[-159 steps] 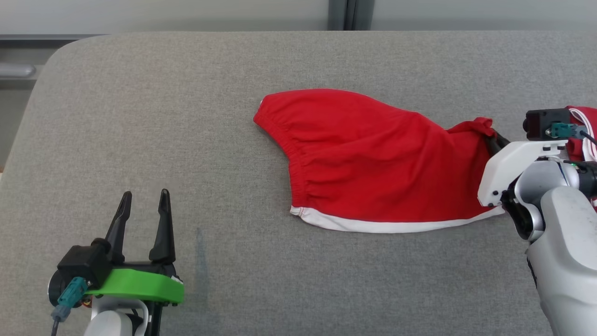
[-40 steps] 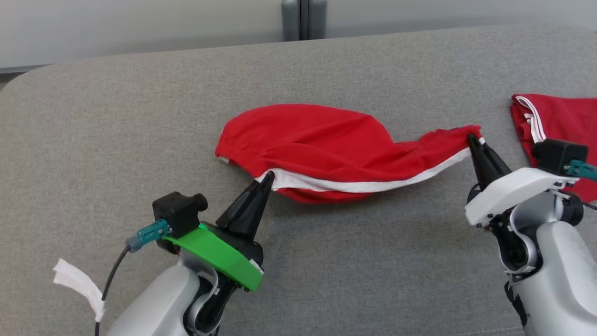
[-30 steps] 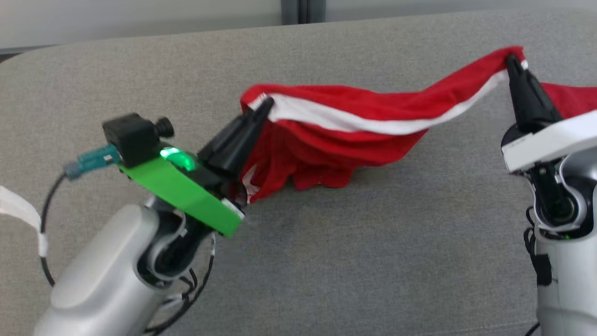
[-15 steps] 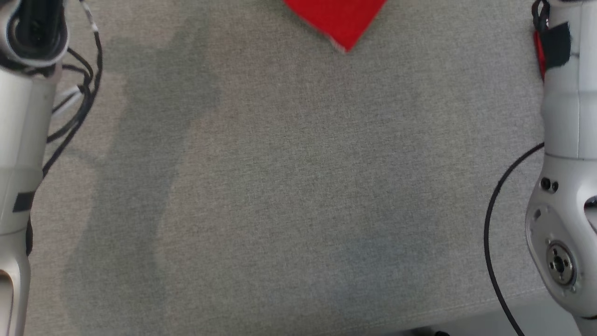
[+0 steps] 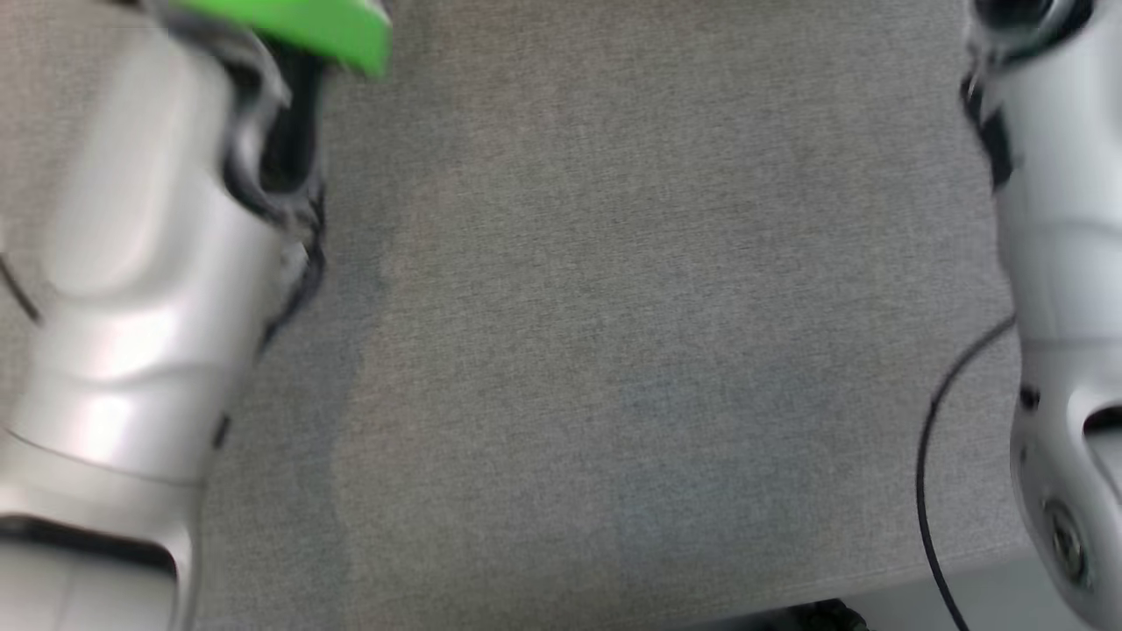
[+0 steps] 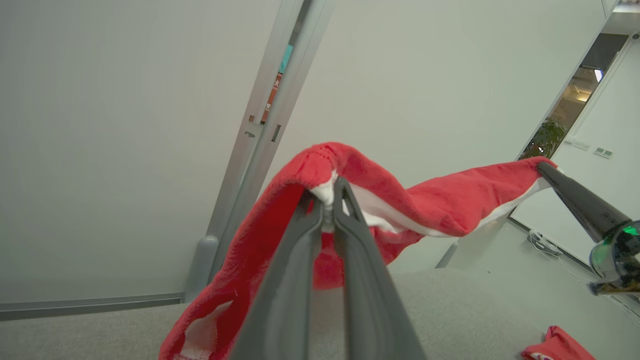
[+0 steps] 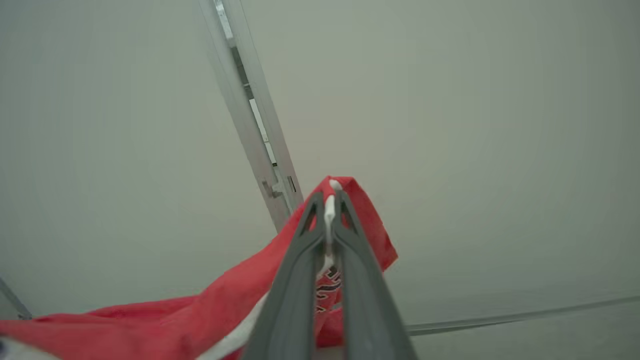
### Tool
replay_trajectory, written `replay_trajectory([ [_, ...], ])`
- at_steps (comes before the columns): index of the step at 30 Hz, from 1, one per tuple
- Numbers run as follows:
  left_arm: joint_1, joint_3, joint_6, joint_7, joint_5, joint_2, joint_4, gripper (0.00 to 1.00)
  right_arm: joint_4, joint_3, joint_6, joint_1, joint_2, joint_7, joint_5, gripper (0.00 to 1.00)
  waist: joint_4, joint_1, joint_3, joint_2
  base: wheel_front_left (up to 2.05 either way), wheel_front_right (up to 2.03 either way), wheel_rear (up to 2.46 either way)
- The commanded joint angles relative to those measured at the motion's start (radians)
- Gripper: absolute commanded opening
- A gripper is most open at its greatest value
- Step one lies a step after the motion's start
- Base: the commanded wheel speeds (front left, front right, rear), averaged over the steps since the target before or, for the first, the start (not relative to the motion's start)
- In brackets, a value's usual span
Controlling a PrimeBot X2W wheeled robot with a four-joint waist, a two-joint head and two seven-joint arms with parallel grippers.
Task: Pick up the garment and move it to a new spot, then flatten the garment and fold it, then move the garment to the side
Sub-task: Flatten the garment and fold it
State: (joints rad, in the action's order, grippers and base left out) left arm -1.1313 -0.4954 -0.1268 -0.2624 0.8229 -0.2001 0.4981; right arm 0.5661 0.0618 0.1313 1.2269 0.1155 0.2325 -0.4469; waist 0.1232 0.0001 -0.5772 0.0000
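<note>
We are holding the red shorts [image 6: 440,200] up in the air between our two arms, above the grey fabric-covered counter [image 5: 614,307]. The left jaws are clenching a white-trimmed edge of the shorts, with the long dark fingers [image 6: 295,260] pressing together on the cloth. The right jaws are pinching another part of the same white trim at the shorts' right end, and their fingers [image 7: 292,280] are likewise closing on it. Between the two grips the shorts [image 7: 200,320] are sagging in a shallow curve, and more red cloth is draping down below the left jaws toward the counter; we cannot tell whether it is touching. In the head view our pale left forearm [image 5: 131,289] and right forearm [image 5: 1061,219] are rising at either side, blurred, with a green bracket [image 5: 298,26] at the top left and a black cable [image 5: 929,456] curving beside the right arm. A second red garment [image 6: 552,346] is lying on the counter to the right.
</note>
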Motion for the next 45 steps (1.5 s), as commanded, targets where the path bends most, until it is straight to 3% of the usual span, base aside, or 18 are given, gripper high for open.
replay_trajectory([
  [1,0.055,-0.038,-0.004,-0.002,-0.009,-0.007,0.003,0.0,-0.001,0.018,-0.001,-0.075,0.03,-0.02,-0.024,0.0,-0.016,-0.0001,0.007,0.0,0.0,0.0,0.0],
  [8,0.284,-0.224,-0.005,-0.002,0.031,-0.081,-0.045,0.0,-0.107,0.073,-0.001,-0.425,0.124,-0.184,-0.148,0.0,-0.028,-0.0001,0.102,0.0,0.0,0.0,0.0],
  [13,0.425,-0.311,-0.005,0.011,0.096,-0.152,-0.078,0.0,-0.271,0.08,-0.001,-0.676,0.171,-0.393,-0.223,0.0,-0.026,-0.0001,0.21,0.0,0.0,0.0,0.0],
  [17,0.507,-0.376,0.016,0.052,0.057,-0.207,-0.089,0.0,-0.418,0.03,-0.001,-0.863,0.198,-0.559,-0.233,0.0,-0.027,-0.0001,0.288,0.0,0.0,0.0,0.0],
  [23,0.663,-0.434,0.096,0.155,0.069,-0.288,-0.189,0.0,-0.626,-0.111,-0.001,-1.108,0.11,-0.768,-0.158,0.0,-0.019,-0.0001,0.365,0.0,0.0,0.0,0.0],
  [30,0.86,-0.479,0.215,0.236,0.103,-0.383,-0.421,0.0,-0.865,-0.225,-0.001,-1.344,-0.022,-0.988,-0.064,0.0,-0.019,-0.0001,0.384,0.0,0.0,0.0,0.0],
  [33,0.898,-0.499,0.261,0.262,0.08,-0.416,-0.506,0.0,-0.957,-0.271,-0.001,-1.394,-0.045,-1.027,-0.045,0.0,-0.026,-0.0001,0.378,0.0,0.0,0.0,0.0],
  [37,0.887,-0.485,0.283,0.254,0.076,-0.428,-0.585,0.0,-1.021,-0.323,-0.001,-1.362,-0.06,-0.999,0.005,0.0,-0.041,-0.0001,0.368,0.0,0.0,0.0,0.0],
  [41,0.816,-0.471,0.27,0.274,0.063,-0.416,-0.595,0.0,-0.983,-0.297,-0.001,-1.257,-0.059,-0.98,0.04,0.0,-0.052,-0.0001,0.354,0.0,0.0,0.0,0.0],
  [45,0.729,-0.445,0.253,0.29,0.066,-0.385,-0.557,0.0,-0.877,-0.237,-0.001,-1.097,-0.017,-0.983,0.06,0.0,-0.068,-0.0001,0.332,0.0,0.0,0.0,0.0],
])
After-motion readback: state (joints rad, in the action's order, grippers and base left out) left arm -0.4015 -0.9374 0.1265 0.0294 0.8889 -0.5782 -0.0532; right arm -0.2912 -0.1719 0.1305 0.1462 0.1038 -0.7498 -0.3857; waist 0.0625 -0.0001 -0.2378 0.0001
